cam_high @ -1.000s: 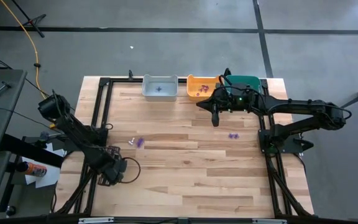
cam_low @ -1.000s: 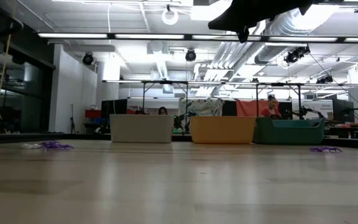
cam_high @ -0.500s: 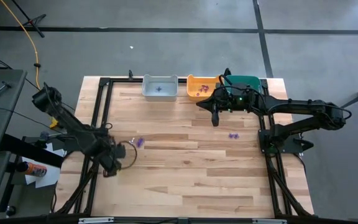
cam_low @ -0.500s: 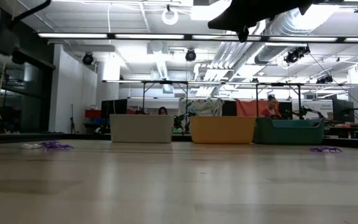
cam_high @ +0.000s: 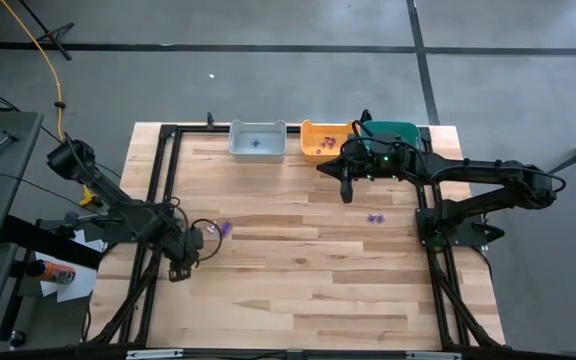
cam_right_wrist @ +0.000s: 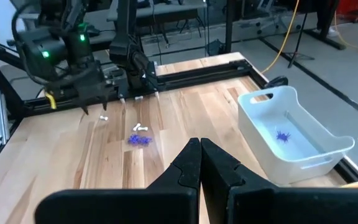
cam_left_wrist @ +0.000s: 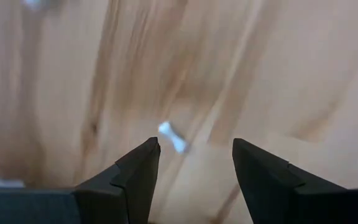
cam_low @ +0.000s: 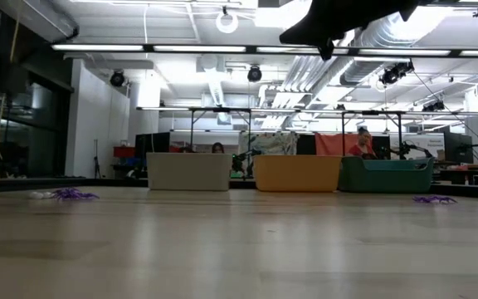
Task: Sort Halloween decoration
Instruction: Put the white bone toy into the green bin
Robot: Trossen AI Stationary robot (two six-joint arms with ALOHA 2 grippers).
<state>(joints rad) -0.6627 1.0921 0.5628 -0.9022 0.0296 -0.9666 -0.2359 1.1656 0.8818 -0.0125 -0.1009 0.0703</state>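
Note:
Small purple Halloween decorations lie on the wooden table: one (cam_high: 224,229) at the left with a white bone-shaped piece (cam_left_wrist: 171,137) near it, another (cam_high: 375,217) at the right. My left gripper (cam_high: 190,247) points down, open, just above the table. The white piece lies on the wood ahead of its fingertips (cam_left_wrist: 194,146), untouched. My right gripper (cam_high: 346,190) hangs shut and empty high over the far middle of the table, near the orange bin (cam_high: 320,140). The grey bin (cam_right_wrist: 291,134) holds a purple spider (cam_right_wrist: 283,135).
Three bins stand in a row at the far edge: grey (cam_high: 257,140), orange with several trinkets, teal (cam_high: 393,132). A black frame (cam_high: 168,170) borders the table. More white bits (cam_right_wrist: 142,127) lie by the left purple piece. People work in the room behind.
My left gripper has moved from near the table's left edge toward the far edge and the purple piece at the left, rising a little and rolling about its own axis. It has stayed open. The trinkets have not moved.

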